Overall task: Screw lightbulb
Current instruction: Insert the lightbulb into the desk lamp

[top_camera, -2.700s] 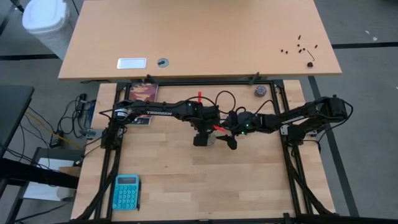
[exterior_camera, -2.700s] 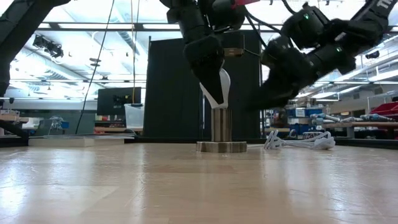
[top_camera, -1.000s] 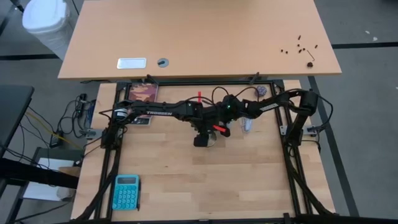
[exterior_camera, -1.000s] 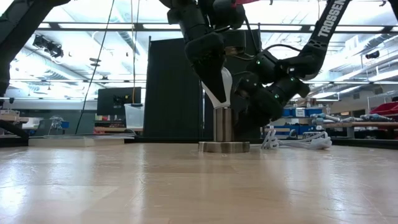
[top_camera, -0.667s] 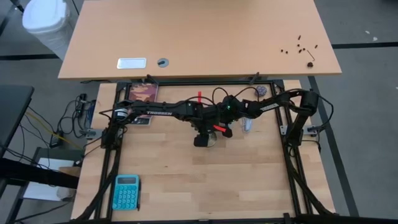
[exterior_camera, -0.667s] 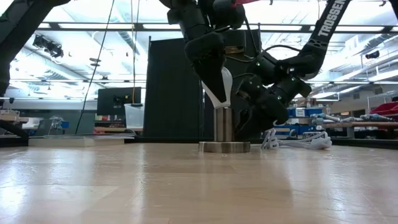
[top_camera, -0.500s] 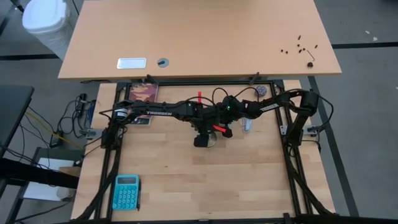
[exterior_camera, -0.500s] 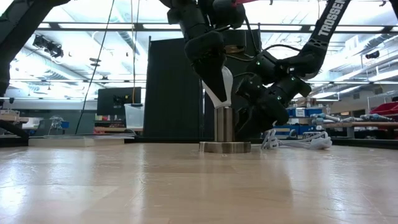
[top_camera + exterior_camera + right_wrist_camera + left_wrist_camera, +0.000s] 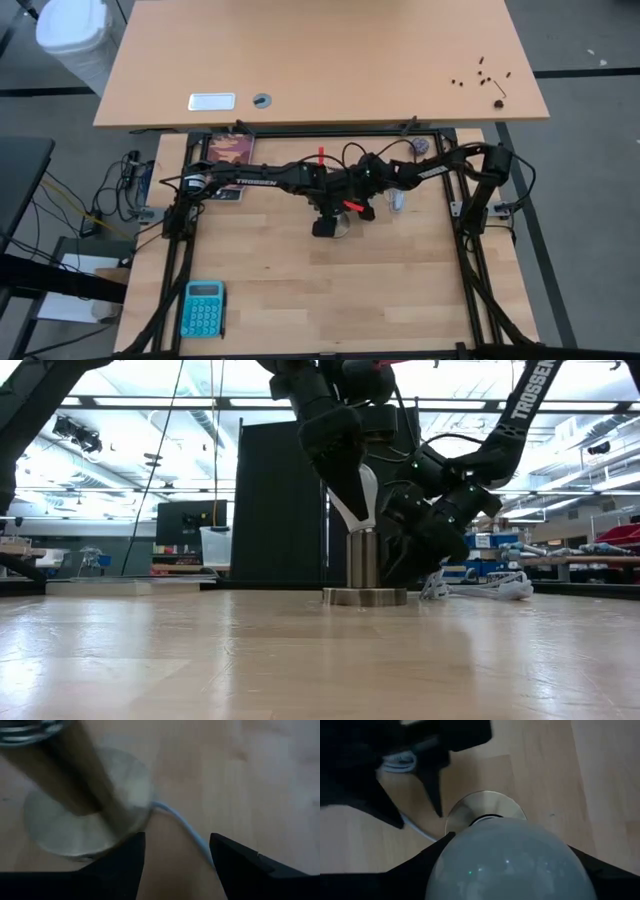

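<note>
Lightbulb (image 9: 507, 857) sits clamped in left pincer (image 9: 352, 500) above socket (image 9: 364, 572).

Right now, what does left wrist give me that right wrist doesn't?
Left wrist only: the lightbulb, white, seated between the left gripper fingers directly over the socket base, with the right gripper's dark fingers beyond it.
Right wrist only: the socket's metal stem from the side, and the right gripper with its fingers apart and nothing between them.
Both: the round metallic base, the white cord and the wooden table.
</note>
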### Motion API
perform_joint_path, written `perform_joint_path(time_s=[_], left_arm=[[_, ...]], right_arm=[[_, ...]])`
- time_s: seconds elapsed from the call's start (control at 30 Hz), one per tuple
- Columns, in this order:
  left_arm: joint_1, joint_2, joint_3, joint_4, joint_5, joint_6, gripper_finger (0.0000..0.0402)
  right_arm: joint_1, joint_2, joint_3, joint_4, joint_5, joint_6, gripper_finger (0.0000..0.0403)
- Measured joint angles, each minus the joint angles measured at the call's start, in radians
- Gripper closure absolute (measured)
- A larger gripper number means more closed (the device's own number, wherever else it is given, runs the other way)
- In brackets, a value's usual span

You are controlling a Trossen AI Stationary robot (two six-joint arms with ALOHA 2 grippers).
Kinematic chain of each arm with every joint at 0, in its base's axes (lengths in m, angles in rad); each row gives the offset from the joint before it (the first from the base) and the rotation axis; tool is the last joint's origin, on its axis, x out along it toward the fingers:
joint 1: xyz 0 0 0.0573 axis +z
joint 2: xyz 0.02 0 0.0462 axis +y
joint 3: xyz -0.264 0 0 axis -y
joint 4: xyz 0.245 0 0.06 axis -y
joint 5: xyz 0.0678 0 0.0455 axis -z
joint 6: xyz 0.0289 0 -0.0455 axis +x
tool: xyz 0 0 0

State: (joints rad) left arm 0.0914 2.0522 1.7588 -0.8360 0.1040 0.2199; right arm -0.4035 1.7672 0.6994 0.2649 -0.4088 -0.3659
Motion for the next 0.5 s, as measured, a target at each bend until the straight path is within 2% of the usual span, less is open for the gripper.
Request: perform_joint_path(time_s=[0.27, 0.5], left_arm=[[-0.001, 0.023, 0.005, -0.016, 0.002, 0.001, 0.0142], [-0.001, 0.025, 0.005, -0.016, 0.0, -0.011, 0.0142]], right_arm=[[0.022, 0.007, 0.0, 0.011, 0.075, -0.032, 0.0183], [0.023, 0.019, 0.0, 0.001, 0.078, -0.008, 0.0203]])
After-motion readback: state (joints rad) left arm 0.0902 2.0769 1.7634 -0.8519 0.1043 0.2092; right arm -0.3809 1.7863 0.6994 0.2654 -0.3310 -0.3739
